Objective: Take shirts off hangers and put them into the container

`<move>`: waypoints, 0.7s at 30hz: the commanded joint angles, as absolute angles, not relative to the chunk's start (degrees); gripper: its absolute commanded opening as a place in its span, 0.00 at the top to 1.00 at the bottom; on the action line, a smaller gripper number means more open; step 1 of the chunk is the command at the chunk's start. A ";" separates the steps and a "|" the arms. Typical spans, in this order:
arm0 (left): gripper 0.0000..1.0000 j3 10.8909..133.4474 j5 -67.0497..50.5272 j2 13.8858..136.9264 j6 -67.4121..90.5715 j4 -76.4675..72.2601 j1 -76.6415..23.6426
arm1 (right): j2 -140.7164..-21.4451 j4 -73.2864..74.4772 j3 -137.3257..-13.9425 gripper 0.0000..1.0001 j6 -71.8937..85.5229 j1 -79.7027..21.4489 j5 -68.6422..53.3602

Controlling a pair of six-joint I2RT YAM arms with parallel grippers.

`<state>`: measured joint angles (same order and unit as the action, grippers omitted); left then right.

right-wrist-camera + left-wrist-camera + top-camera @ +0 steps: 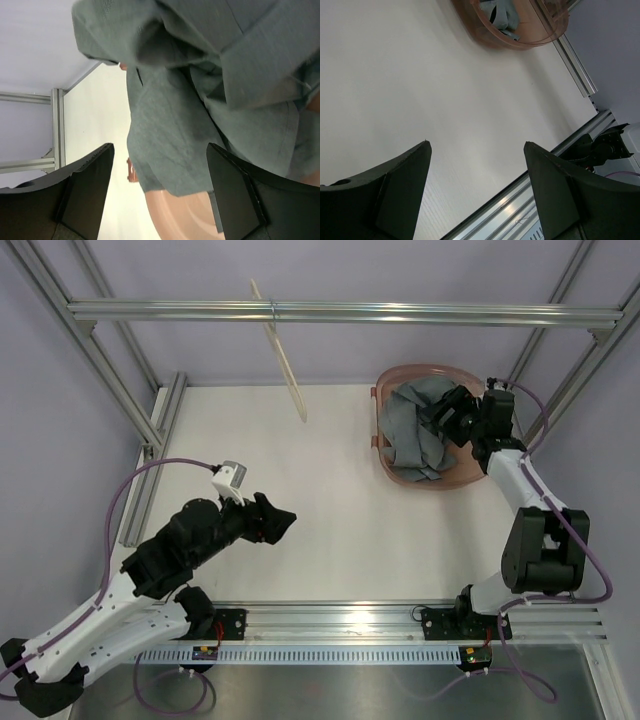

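While the grey shirt lies heaped inside the pinkish translucent tub at the far right of the surface, the right hand hangs just over the pile. Its fingers are spread wide; cloth fills the view right in front of them, but nothing is pinched. Over on the left, the left hand hovers above the white surface, jaws wide too, holding nothing. The cream hanger dangles tilted from the top bar, well apart from the tub.

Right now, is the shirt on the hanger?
No, the shirt lies in the container; the hanger hangs bare from the bar.
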<state>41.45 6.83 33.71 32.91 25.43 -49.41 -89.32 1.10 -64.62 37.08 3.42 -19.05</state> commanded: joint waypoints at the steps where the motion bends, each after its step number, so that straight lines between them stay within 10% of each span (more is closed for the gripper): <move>1: 0.21 41.05 7.64 33.05 33.31 24.52 -49.66 | -77.22 -3.86 -58.91 0.18 39.89 3.43 -16.09; 10: 0.18 37.71 10.46 33.49 34.36 22.42 -49.75 | -42.32 11.31 -42.80 0.00 37.18 -2.28 -18.53; 21: 0.01 31.82 15.03 32.52 35.95 18.90 -49.92 | -29.18 28.38 -40.60 0.01 31.03 -7.82 -28.74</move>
